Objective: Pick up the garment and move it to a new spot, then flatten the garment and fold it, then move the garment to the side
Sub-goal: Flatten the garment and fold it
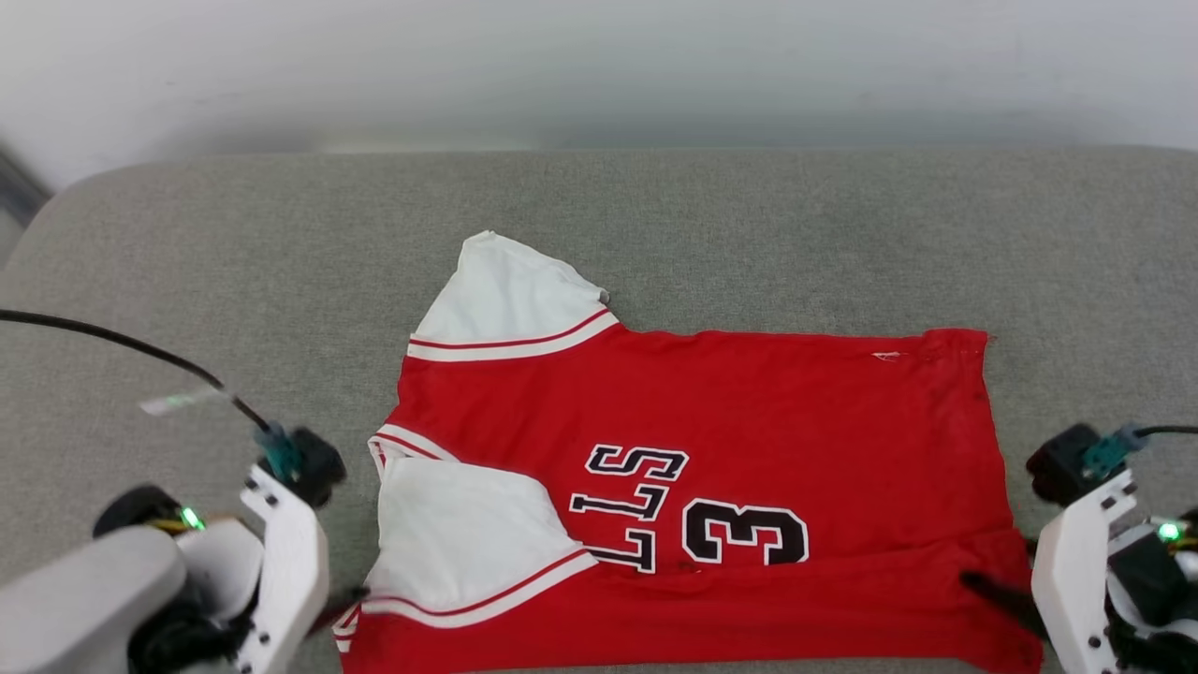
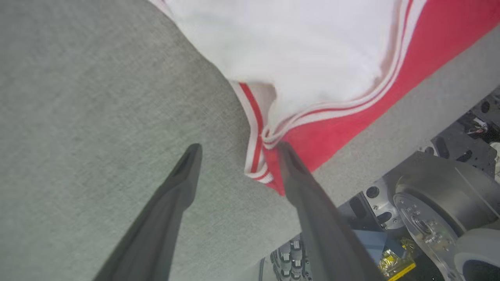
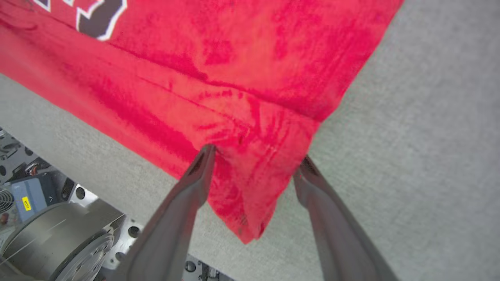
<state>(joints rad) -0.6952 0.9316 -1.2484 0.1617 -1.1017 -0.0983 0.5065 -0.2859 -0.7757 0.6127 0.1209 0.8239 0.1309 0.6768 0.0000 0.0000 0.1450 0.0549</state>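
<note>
The garment [image 1: 711, 421], a red jersey with white sleeves and a black "3", lies spread on the grey padded table [image 1: 234, 271], collar end to the left and hem to the right. Its near edge is folded up along the table's front. My left gripper [image 1: 348, 599] stands open at the garment's near left corner. In the left wrist view the left gripper [image 2: 238, 150] has its jaws wide apart, and the striped trim [image 2: 256, 156] sits by the right finger. My right gripper [image 3: 256, 156] is open astride the garment's red hem corner [image 3: 250, 203], which lies loose between the fingers.
The table's front edge runs just under the garment, with the robot's metal base [image 2: 433, 203] below it. A black cable [image 1: 122, 346] arcs over the left of the table. A pale wall [image 1: 599, 65] stands behind. Bare grey cloth stretches behind and beside the garment.
</note>
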